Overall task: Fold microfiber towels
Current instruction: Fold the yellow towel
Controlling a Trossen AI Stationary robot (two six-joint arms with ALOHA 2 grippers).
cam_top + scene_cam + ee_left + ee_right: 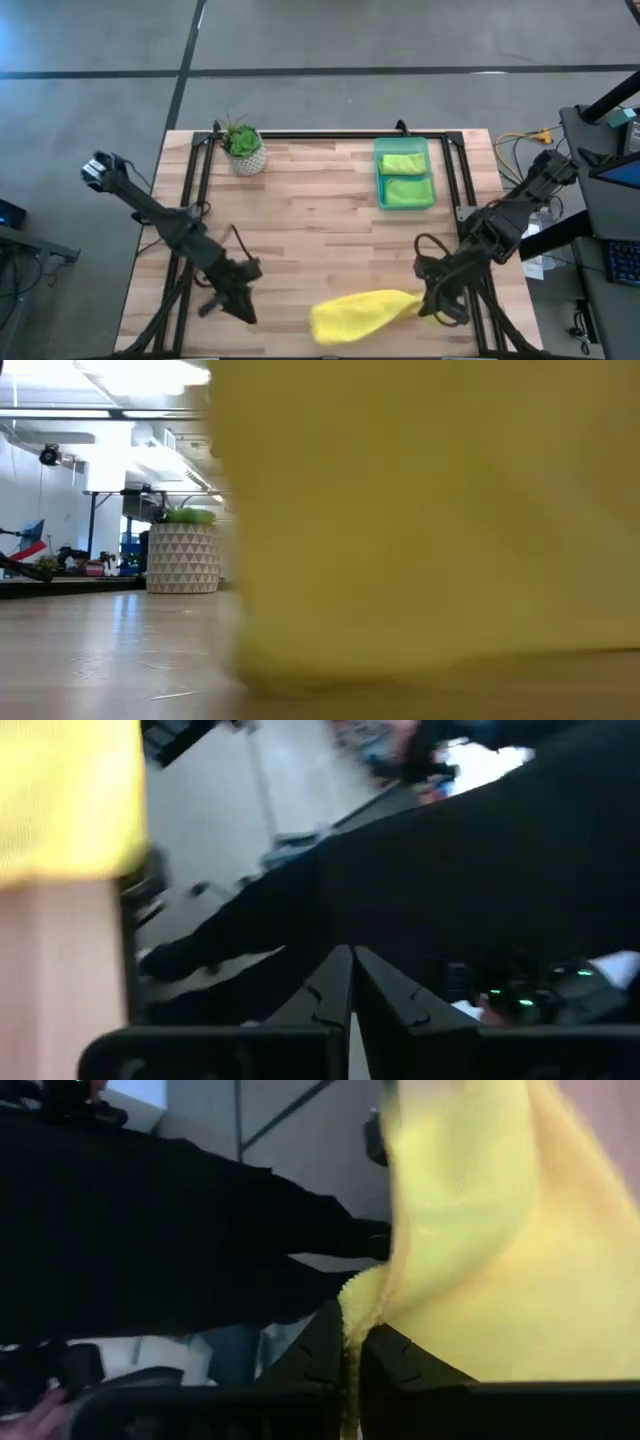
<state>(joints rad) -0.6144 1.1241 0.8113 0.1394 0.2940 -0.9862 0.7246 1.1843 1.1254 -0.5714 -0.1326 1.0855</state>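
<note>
A bright yellow microfiber towel point(362, 315) lies bunched near the table's front edge and fills most of the low view point(430, 520). My right gripper point(432, 303) is at the towel's right end, shut on it point(352, 1355). My left gripper point(243, 306) hovers to the left of the towel, apart from it. Its fingers are shut on nothing point(351, 995). Two lime green towels point(404, 178) lie folded in a translucent green bin point(381, 190) at the far right. My right gripper pinches a bunched edge of the yellow towel point(356, 1302) at its right end between its two fingers, slanting down from the table's right side. From the fingers the towel stretches toward the table's left. Its lower part point(400, 665) rests on the table.
A small potted plant point(243, 148) in a white patterned pot point(184, 558) stands at the far left. A black frame point(330, 135) runs around the tabletop's far and side edges. Bare wood point(320, 220) lies between the plant, the bin and the yellow towel.
</note>
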